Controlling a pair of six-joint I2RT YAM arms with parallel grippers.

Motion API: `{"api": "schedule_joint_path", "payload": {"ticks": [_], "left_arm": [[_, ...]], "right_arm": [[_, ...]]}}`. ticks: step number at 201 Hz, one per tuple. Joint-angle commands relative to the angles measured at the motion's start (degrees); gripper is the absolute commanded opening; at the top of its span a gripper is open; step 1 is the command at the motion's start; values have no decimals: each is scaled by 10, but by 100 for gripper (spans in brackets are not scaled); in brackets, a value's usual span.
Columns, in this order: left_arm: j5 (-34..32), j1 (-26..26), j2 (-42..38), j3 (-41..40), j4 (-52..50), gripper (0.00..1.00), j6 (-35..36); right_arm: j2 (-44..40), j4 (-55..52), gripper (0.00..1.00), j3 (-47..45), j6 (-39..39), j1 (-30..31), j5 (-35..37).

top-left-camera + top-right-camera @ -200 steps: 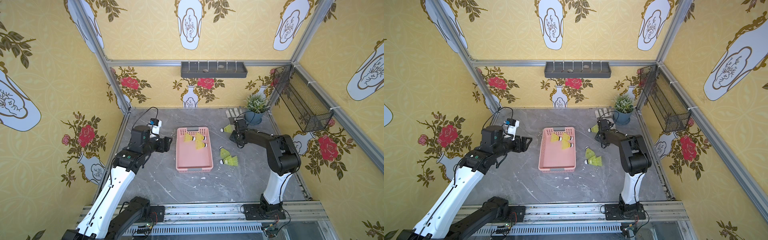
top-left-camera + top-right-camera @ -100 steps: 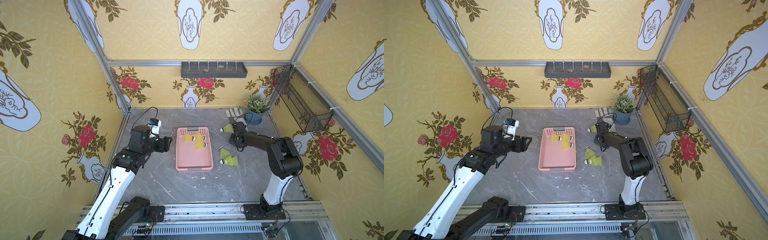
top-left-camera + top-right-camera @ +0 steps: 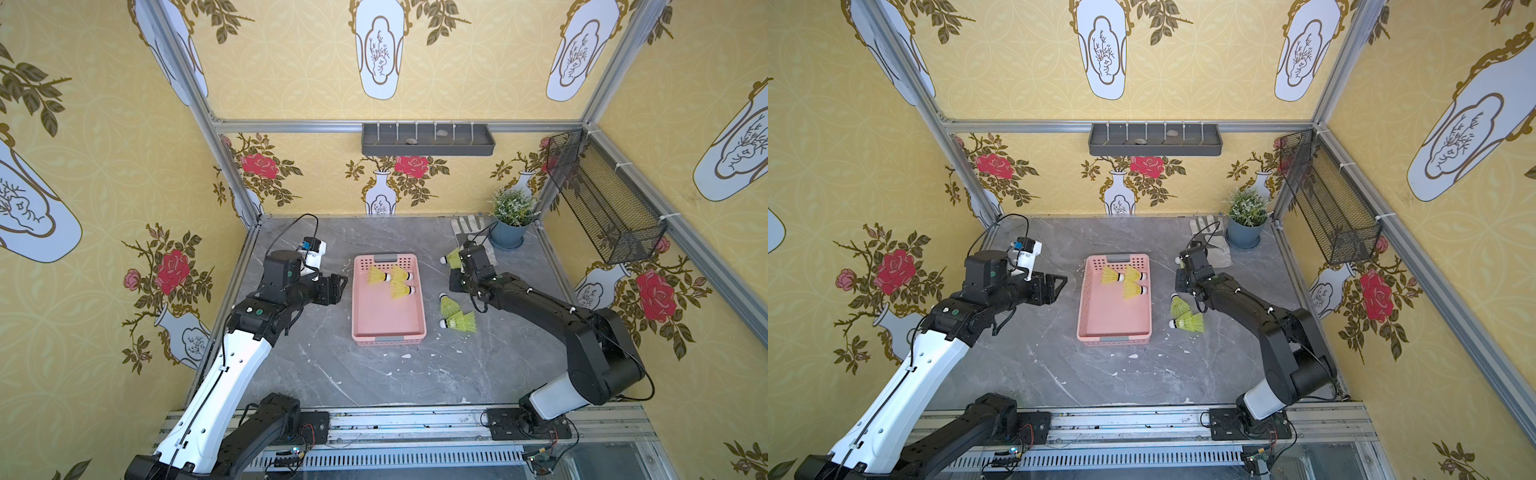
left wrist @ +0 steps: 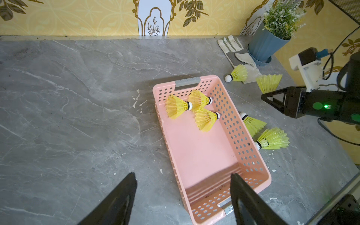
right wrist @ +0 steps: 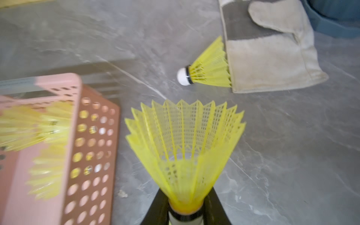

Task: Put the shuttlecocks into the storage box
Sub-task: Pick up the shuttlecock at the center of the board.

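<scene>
The right gripper is clamped on the white tip of one shuttlecock. Its skirt points up across the fingers, toward the wrist camera. The storage box lies just to its left, long perforated wall alongside, so the carry looks like a short sideways lift over that wall. The left gripper hangs wide open and empty beyond the box's opposite wall.
</scene>
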Motion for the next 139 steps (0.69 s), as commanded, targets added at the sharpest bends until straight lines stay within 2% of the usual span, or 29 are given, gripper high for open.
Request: {"api": "schedule_joint_path", "payload": {"ticks": [1, 30, 81, 139], "left_arm": [[55, 0, 7, 0, 14, 78, 1], [131, 0, 24, 0, 26, 77, 0], [277, -4, 91, 26, 50, 73, -42], [328, -32, 122, 60, 45, 67, -2]], "right_arm": [[-25, 13, 23, 11, -66, 12, -82], [-41, -15, 23, 41, -112, 29, -149], [-51, -18, 23, 53, -232, 89, -175], [-32, -51, 24, 83, -293, 131, -263]]}}
